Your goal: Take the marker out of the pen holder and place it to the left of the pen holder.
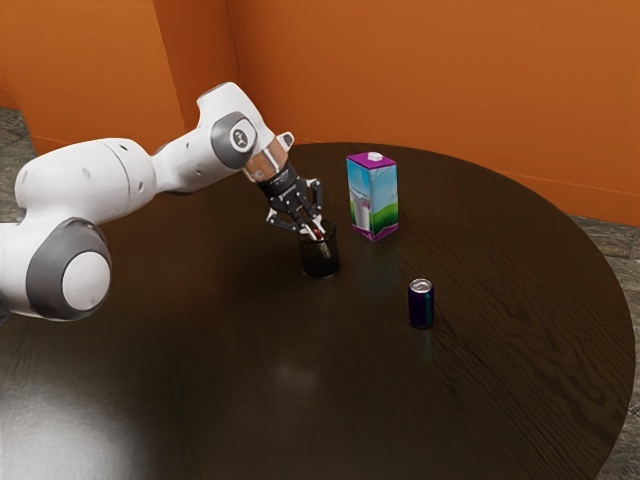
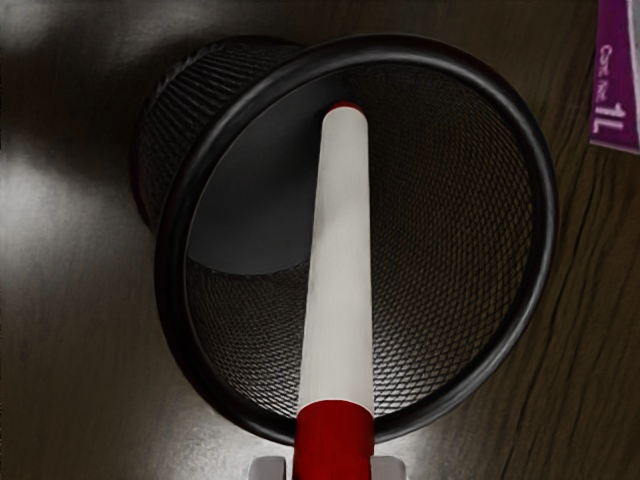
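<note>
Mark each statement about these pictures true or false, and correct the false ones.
1. The white marker with red ends reaches down into the black mesh pen holder. True.
2. The black two-finger gripper is at the pen holder's mouth. True.
3. The dark metallic can is nearer the exterior view's right than the tall purple-and-blue carton. True.
4. The carton lies on its side. False: it stands upright.
5. The can is inside the pen holder. False: it stands apart, on the dark round table.
</note>
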Controlling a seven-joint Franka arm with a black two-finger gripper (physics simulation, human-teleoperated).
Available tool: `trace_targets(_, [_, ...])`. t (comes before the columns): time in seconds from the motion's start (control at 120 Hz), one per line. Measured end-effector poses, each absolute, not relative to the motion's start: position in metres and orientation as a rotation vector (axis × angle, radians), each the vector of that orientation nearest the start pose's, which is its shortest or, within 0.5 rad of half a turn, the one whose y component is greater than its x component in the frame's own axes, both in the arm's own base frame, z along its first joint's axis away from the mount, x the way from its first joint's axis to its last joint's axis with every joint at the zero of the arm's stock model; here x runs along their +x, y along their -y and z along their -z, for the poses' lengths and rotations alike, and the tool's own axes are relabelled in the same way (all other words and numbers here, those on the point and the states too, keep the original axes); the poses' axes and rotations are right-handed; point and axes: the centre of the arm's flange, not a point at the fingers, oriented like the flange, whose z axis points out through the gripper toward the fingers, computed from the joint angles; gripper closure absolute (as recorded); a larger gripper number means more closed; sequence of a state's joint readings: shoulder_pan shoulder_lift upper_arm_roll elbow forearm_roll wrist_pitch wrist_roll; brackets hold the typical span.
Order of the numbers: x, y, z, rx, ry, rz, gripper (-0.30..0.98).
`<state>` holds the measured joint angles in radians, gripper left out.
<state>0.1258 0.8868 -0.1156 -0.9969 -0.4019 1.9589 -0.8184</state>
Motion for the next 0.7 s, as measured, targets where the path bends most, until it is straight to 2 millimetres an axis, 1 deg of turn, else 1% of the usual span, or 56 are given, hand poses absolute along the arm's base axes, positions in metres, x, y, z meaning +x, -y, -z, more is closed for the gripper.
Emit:
trace_targets(0.133, [0.785, -0.017, -0.344, -3.137, 1.743, -0.187, 0.76])
trace_targets(0.25, [0.783, -0.022, -0.359, -3.129, 1.742, -0.162, 0.77])
trace_targets(0.3, [0.781, -0.027, -0.368, -3.12, 1.745, -0.152, 0.78])
trace_targets(0.367, [0.777, -0.029, -0.387, -3.114, 1.745, -0.14, 0.78])
trace_targets(0.433, [0.771, -0.028, -0.406, -3.112, 1.745, -0.143, 0.78])
trace_targets(0.483, [0.765, -0.026, -0.423, -3.114, 1.746, -0.141, 0.79])
trace_targets(0.633, [0.736, -0.019, -0.487, -3.117, 1.744, -0.109, 0.79])
trace_targets(0.7, [0.723, -0.026, -0.508, -3.095, 1.757, -0.081, 0.79])
